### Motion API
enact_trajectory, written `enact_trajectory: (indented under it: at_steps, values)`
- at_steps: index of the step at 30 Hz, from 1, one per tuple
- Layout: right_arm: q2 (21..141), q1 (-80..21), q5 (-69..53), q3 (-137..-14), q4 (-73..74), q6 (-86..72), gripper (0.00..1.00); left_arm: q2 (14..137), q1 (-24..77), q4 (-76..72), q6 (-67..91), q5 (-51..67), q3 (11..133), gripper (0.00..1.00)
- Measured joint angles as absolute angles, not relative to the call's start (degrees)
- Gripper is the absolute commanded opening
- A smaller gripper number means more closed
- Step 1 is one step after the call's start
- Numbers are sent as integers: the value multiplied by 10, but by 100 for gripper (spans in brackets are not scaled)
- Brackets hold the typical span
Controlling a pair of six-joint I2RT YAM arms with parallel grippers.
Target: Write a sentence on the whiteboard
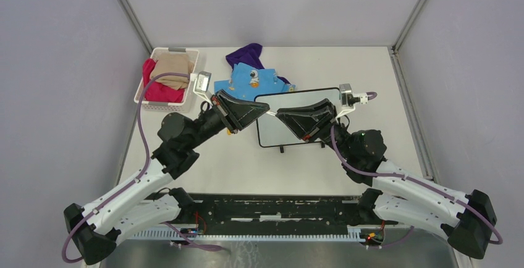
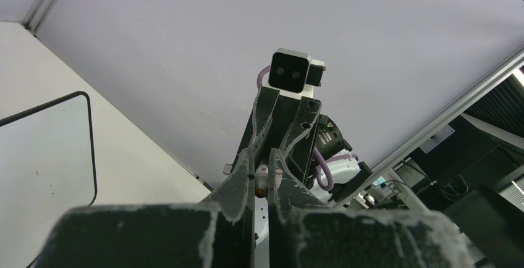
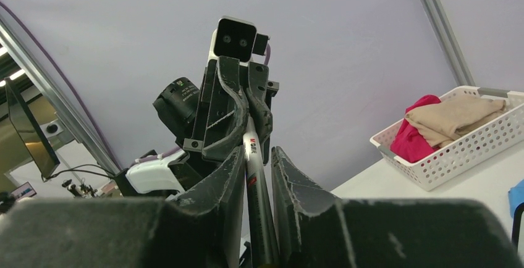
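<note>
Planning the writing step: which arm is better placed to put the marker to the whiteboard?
Probably the left. The left gripper is shut on the marker at the edge of the whiteboard. The right gripper only flanks it, and its grip is unclear.

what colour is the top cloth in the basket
The top cloth is beige, over a pink-red cloth; the right wrist view shows it best.

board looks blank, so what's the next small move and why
Probably close the right gripper on the marker: the left gripper clamps its far end, the right jaws look loose around it, and the whiteboard below shows no writing.
</note>
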State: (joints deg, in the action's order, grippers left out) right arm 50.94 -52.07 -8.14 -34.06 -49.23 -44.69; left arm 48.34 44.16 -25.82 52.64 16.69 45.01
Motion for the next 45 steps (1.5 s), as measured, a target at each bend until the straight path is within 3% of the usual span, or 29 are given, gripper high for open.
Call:
enact_trajectory:
  at_steps: [7, 24, 31, 37, 39, 44, 45]
  values:
    - [508, -521, -79, -341, -496, -449, 20, 480, 442, -258, 526, 167, 450, 2]
    - [509, -521, -91, -341, -496, -450, 28, 478, 444, -256, 526, 166, 450, 2]
    - [509, -521, -92, -341, -497, -452, 19, 478, 444, -256, 526, 166, 450, 2]
    - [509, -521, -97, -341, -500, -454, 3, 477, 444, -256, 526, 167, 450, 2]
    - [509, -521, -99, -341, -501, -455, 0, 476, 444, -256, 526, 167, 450, 8]
    - [507, -521, -101, -341, -495, -450, 0, 475, 444, -245, 513, 163, 450, 55]
    - [504, -521, -101, -341, -489, -445, 0, 473, 444, -235, 505, 156, 450, 59]
